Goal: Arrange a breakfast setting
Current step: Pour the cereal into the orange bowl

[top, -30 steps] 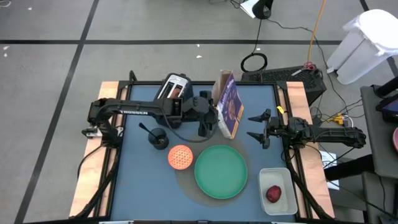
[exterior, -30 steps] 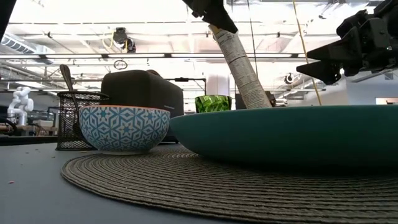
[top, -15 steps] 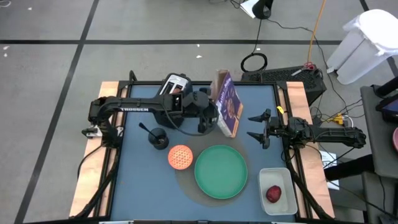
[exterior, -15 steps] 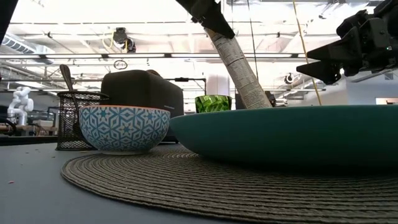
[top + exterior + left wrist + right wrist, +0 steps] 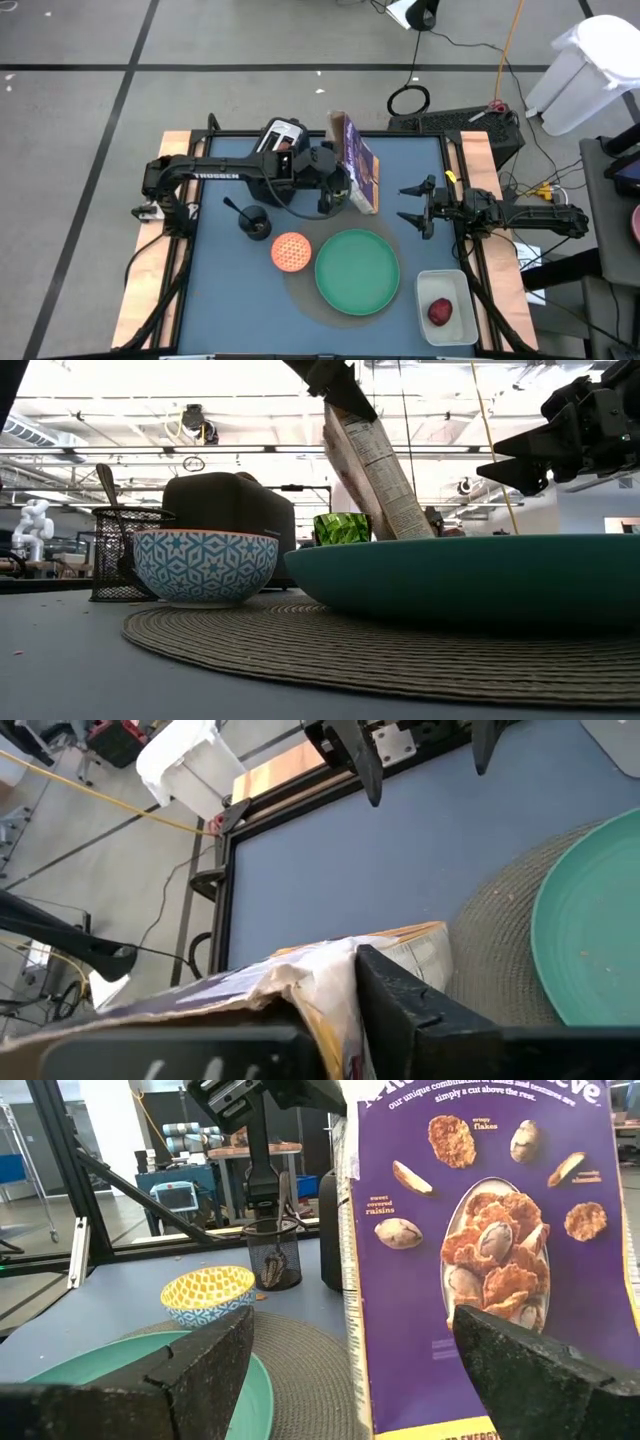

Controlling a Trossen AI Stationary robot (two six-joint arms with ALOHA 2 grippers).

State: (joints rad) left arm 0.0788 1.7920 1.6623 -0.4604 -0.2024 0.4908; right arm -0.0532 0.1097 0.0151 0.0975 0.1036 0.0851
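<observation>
Blue tabletop [image 5: 230, 270] with wood side strips, open lab floor and cabling behind it. Round woven mat [image 5: 300, 650] near the front, green plate [image 5: 357, 273] on it, orange bowl [image 5: 290, 252] touching the mat's left edge.

Your left gripper [image 5: 335, 192] is pinched on the top edge of the purple cereal box [image 5: 358, 177], behind the plate near table centre. The left wrist view shows the cardboard crumpled between the fingers [image 5: 420, 1010], so the grip is real but it's on a thin flap. From the low view the box leans, bottom end down behind the plate; I can't tell if it's touching the table.

Right gripper [image 5: 412, 203] hangs just right of the box, jaws wide, nothing in them.

Rest of the setting: dark-red fruit [image 5: 440, 312] is in the white tub [image 5: 444, 306] at front right, spoon [image 5: 106, 482] stands in the mesh cup [image 5: 254, 219], toaster [image 5: 281, 142] at the back. Bagel looks to be in the toaster slot.

Risks from here, my read:
- Flap tears or slips because the box hangs off one edge; it drops onto the plate.
- Box swings while tilted and clips the plate rim or the right fingers.
- Set down on a corner, it tips over on release. Square it up before you open.
</observation>
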